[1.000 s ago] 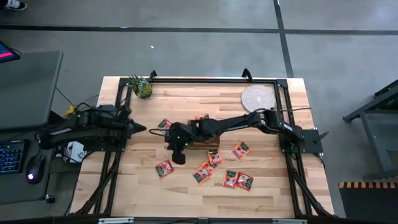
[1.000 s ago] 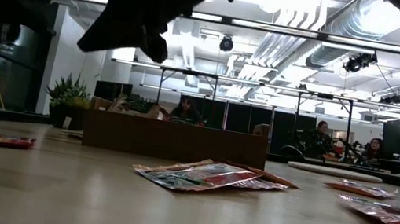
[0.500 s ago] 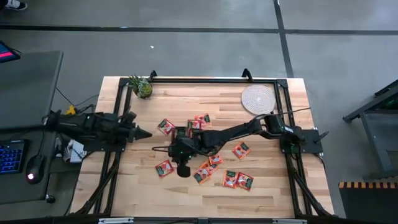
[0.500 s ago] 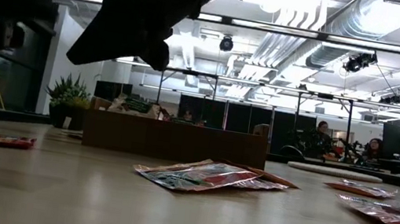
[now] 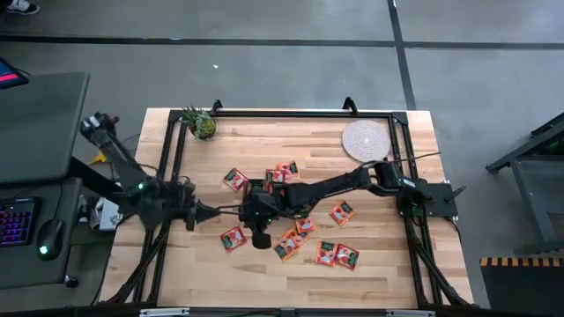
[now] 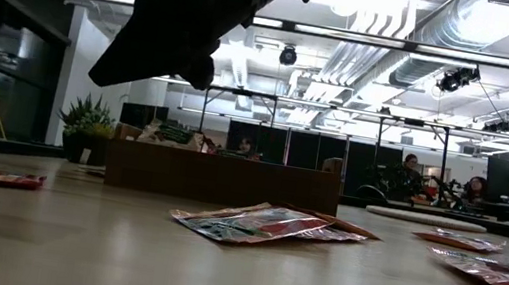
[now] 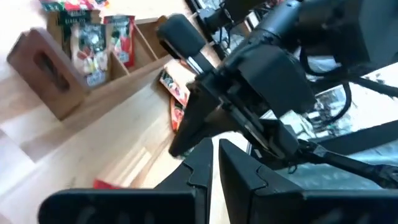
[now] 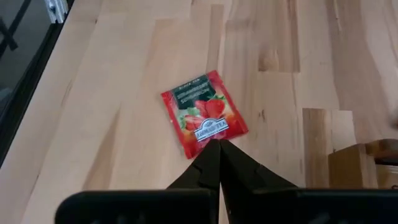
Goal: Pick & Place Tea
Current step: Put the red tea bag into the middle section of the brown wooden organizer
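Several orange-red tea sachets lie flat on the wooden table; one sachet (image 5: 233, 238) (image 8: 204, 116) lies just ahead of my right gripper (image 5: 244, 214) (image 8: 215, 148). That gripper is shut and hangs above the table, touching nothing. More sachets (image 5: 304, 231) (image 6: 263, 224) lie toward the near edge. The brown wooden box (image 7: 59, 74) (image 6: 224, 178) holds some sachets (image 7: 93, 43); in the high view my right arm covers most of it. My left gripper (image 5: 213, 211) (image 7: 216, 163) is shut and points at the right wrist from the table's left.
A round woven mat (image 5: 366, 138) sits at the far right and a small potted plant (image 5: 201, 123) at the far left corner. Black frame rails (image 5: 172, 167) run along the table's edges. Bare wood shows near the left and near edges. People sit in the room beyond the table.
My right gripper moved toward the near edge and a little down, away from the box, then held still over the lone sachet. My left gripper swung toward the near edge and the right gripper while its elbow rose. No sachet moved.
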